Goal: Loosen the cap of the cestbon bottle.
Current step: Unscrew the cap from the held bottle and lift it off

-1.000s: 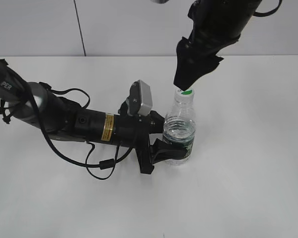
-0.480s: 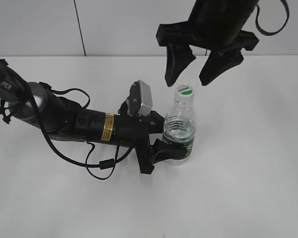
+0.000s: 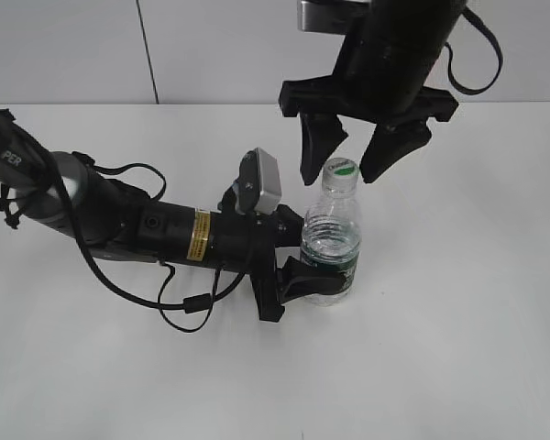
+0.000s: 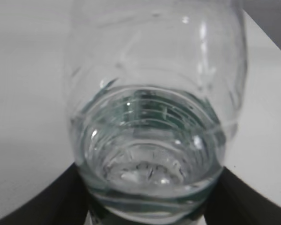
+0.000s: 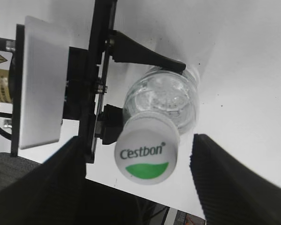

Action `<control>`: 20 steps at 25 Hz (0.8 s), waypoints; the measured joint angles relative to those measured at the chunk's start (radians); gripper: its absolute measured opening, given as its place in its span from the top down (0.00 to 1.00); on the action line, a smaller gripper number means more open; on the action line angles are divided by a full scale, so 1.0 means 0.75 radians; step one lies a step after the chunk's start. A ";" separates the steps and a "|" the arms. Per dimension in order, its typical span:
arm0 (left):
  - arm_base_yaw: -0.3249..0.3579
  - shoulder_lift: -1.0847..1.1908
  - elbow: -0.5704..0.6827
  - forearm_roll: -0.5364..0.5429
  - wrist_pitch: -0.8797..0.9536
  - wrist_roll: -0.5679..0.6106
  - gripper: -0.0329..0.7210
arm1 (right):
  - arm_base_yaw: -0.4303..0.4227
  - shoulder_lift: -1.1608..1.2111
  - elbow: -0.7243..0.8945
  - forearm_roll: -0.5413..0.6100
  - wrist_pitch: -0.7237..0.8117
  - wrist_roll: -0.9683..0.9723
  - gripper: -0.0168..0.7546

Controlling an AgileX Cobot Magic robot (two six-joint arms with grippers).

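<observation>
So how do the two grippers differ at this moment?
The left gripper lies level, shut on the cestbon bottle at its label; the right gripper points down, open, its fingers either side of the cap without touching. Both are black and address the same bottle.

cestbon bottle (image 4: 154, 136) blurred and cropped in left wrist view, lower label (image 3: 333, 272) hidden by left pincer (image 3: 293, 261)
</observation>
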 joint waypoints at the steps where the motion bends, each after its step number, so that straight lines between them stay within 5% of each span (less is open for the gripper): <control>1: 0.000 0.000 0.000 0.000 0.000 0.000 0.41 | 0.000 0.005 0.000 0.000 0.000 0.001 0.31; 10: 0.000 0.000 0.000 0.000 0.000 0.000 0.41 | 0.000 0.007 0.000 -0.020 0.000 0.002 0.59; 16: 0.000 0.000 0.000 -0.001 0.000 0.000 0.41 | 0.000 0.007 0.000 -0.046 0.000 -0.047 0.59; 20: 0.000 0.000 0.000 -0.001 0.002 0.000 0.41 | 0.000 0.007 0.000 -0.062 0.000 -0.369 0.59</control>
